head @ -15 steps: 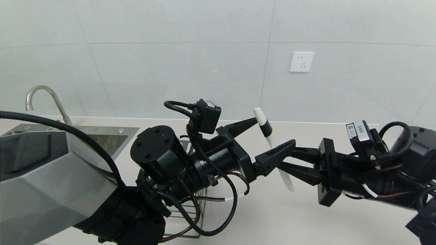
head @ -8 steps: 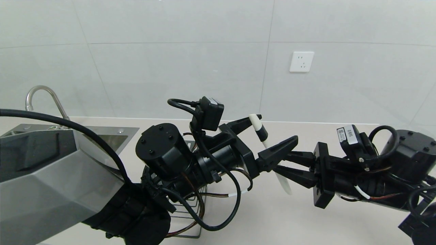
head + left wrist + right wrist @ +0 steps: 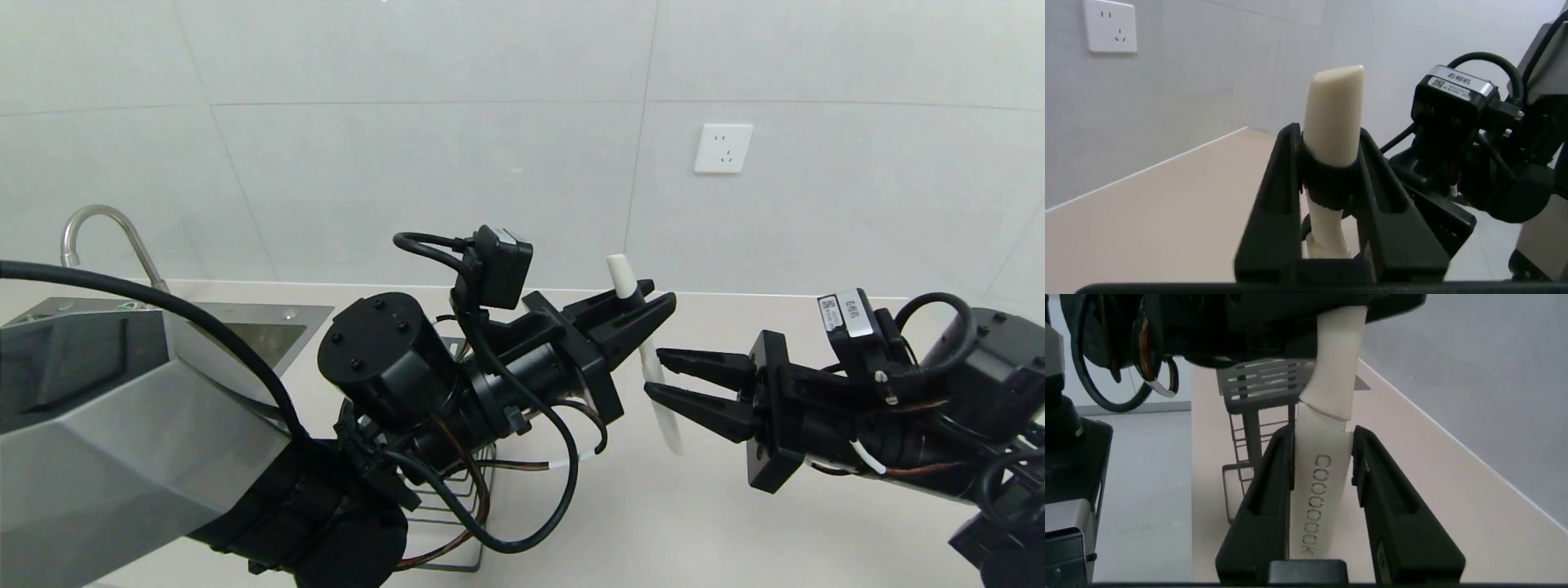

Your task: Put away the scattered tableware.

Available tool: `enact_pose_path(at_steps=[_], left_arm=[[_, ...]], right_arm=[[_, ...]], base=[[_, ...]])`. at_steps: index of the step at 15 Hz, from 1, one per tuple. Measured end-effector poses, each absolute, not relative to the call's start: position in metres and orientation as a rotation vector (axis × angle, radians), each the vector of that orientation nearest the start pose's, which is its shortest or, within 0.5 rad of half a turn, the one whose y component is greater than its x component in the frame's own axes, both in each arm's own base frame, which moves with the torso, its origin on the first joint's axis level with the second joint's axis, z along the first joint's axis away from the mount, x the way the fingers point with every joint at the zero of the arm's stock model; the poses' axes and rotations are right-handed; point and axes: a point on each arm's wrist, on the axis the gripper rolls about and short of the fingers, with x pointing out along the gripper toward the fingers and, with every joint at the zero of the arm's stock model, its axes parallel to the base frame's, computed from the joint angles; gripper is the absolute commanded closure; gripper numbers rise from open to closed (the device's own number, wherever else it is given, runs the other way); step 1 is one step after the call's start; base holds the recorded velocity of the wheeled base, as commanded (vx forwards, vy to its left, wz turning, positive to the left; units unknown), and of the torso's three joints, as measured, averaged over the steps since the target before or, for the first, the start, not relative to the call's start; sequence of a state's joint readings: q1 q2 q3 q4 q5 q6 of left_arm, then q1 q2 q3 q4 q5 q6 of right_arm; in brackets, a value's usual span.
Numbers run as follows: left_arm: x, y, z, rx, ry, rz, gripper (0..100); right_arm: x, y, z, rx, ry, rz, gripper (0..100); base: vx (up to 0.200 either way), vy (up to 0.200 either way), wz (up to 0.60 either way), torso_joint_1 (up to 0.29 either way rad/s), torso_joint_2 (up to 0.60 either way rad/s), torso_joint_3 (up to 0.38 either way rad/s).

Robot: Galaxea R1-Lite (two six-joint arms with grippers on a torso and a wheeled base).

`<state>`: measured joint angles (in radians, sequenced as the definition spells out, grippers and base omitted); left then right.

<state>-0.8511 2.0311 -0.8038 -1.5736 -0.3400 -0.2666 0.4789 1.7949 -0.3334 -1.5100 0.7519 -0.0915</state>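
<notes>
Utensil [image 3: 619,273] hanging upright: left gripper [image 3: 657,296] clamping upper end, right gripper [image 3: 655,370] still closed on lower end; likely placing utensil with arm nearer rack [image 3: 1259,382].

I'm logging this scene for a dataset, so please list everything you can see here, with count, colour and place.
Knife-like utensil: one, white with a black band on the handle, held upright in the air above the counter, between the two grippers.
Wire rack: one, grey metal, on the counter beneath the left arm.
Sink: one, steel, set into the counter at the left.
Faucet: one, curved steel, behind the sink.
Wall socket: one, white, on the tiled wall at the right.
Counter: one, beige, along the wall.
Left gripper: one, black, shut on the utensil's handle.
Right gripper: one, black, still closed on the blade.
</notes>
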Motion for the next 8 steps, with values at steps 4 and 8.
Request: enact_pose_path(at_steps=[4,8], left_arm=[[0.231,-0.274,0.165,-0.319,-0.197,-1.218,100],[0.228,-0.267,0.179,-0.324,-0.216,-1.199,100]], right_arm=[[0.215,0.136,0.129,-0.083,-0.093,1.226,0],[0.203,0.127,0.121,-0.078,-0.041,1.202,0]], base=[[0.0,0.0,0.0,0.0,0.0,0.0],[0.0,0.0,0.0,0.0,0.0,0.0]])
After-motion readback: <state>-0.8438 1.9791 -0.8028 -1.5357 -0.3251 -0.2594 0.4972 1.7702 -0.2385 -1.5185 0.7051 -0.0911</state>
